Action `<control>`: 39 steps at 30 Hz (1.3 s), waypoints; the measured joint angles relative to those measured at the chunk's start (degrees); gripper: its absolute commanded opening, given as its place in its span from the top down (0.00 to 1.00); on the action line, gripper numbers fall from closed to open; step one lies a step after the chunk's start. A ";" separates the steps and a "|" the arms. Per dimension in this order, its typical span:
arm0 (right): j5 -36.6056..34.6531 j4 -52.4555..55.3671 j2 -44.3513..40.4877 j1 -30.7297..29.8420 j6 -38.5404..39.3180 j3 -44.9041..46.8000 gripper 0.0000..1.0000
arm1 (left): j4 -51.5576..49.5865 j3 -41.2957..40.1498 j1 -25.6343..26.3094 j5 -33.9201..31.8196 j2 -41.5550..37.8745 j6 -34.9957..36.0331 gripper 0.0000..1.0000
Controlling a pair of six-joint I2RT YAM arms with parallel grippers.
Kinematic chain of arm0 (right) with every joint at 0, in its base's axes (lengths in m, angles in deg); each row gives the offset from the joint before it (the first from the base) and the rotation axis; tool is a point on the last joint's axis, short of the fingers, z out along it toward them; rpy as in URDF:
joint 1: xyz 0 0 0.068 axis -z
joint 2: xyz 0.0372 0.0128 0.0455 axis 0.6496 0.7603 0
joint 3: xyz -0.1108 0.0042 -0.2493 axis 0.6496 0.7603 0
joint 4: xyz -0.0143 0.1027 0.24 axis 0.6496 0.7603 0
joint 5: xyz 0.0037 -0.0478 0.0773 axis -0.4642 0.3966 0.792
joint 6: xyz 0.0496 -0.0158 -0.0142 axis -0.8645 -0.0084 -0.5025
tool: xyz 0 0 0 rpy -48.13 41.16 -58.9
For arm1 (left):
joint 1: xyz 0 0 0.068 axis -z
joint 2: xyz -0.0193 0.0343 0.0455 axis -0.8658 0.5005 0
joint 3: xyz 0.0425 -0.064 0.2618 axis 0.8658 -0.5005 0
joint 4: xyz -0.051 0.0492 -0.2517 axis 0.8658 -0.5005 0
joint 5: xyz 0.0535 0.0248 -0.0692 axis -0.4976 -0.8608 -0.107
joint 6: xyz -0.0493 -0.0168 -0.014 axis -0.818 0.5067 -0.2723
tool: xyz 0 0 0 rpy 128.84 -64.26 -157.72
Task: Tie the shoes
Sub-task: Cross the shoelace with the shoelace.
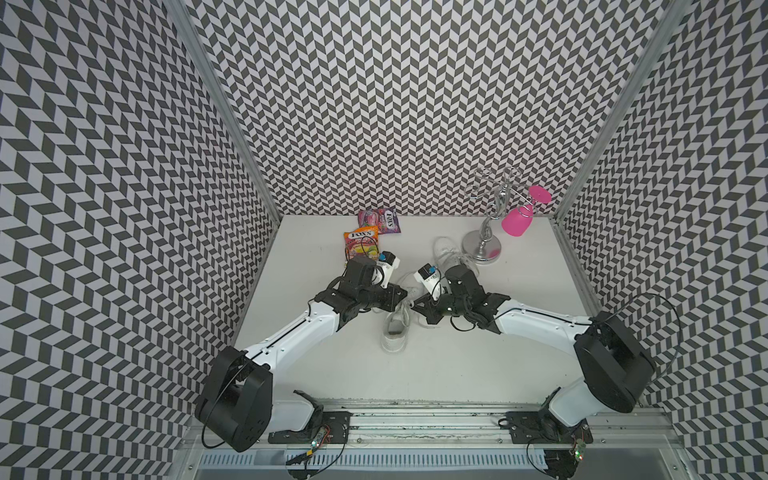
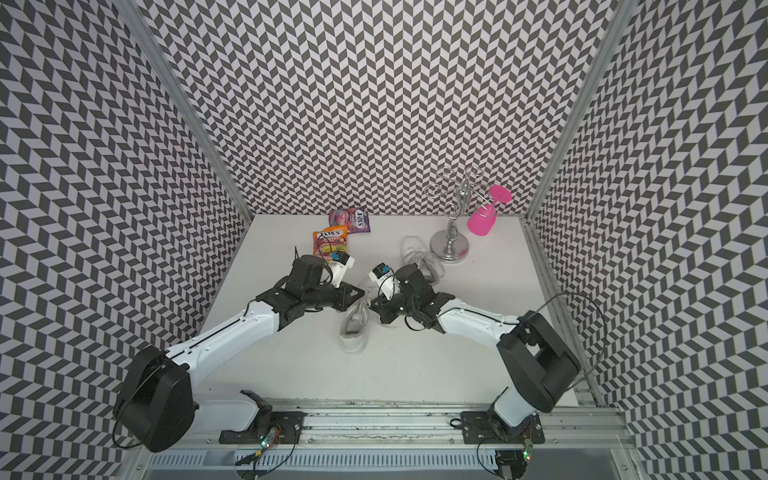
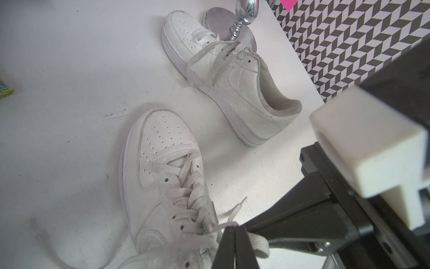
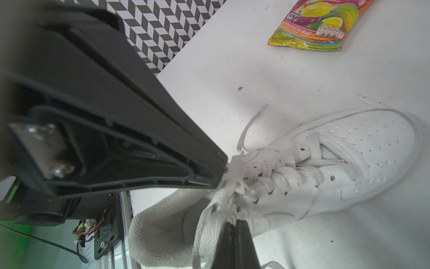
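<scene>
A: Both arms are in tight over the near shoe (image 1: pixel 394 328) in the middle of the desk (image 1: pixel 457 374), heel toward the robot's base, toe pointing away.

B: And the left pincer (image 3: pixel 235 229) is fully closed, jaws pressed together on a flat white lace (image 3: pixel 257 243) right at the top eyelets.

A: Same story opposite. The right pincer (image 4: pixel 235 224) is clamped tight on a bunch of lace (image 4: pixel 216 209) by the shoe's collar, with the left pincer's black fingers (image 4: pixel 209 167) meeting the laces just beside it.

B: The two tips are nearly touching over the tongue. One loose lace end trails onto the desk beside the shoe.

A: The far shoe (image 3: pixel 223 69) sits well apart, toward the back right, its toe just beside the round base of a silver stand (image 1: pixel 482 249). Its laces look bowed.

B: A pink cup (image 1: pixel 515 222) hangs from that stand. Two candy bags (image 1: pixel 361 243) lie at the back, left of the shoes.
</scene>
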 measured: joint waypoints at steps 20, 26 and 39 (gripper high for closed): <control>2.95 -5.33 1.18 -0.48 -3.58 -0.98 1.00 | 0.04 0.00 0.00 0.09 -1.88 -0.22 0.94; 2.36 -8.72 1.33 -0.37 -6.03 -0.15 1.00 | 0.07 -0.04 0.00 0.04 -1.92 -0.24 0.93; -0.90 -9.90 3.10 0.07 -7.78 0.55 1.00 | 0.04 -0.09 0.00 -0.79 -1.92 -0.24 0.93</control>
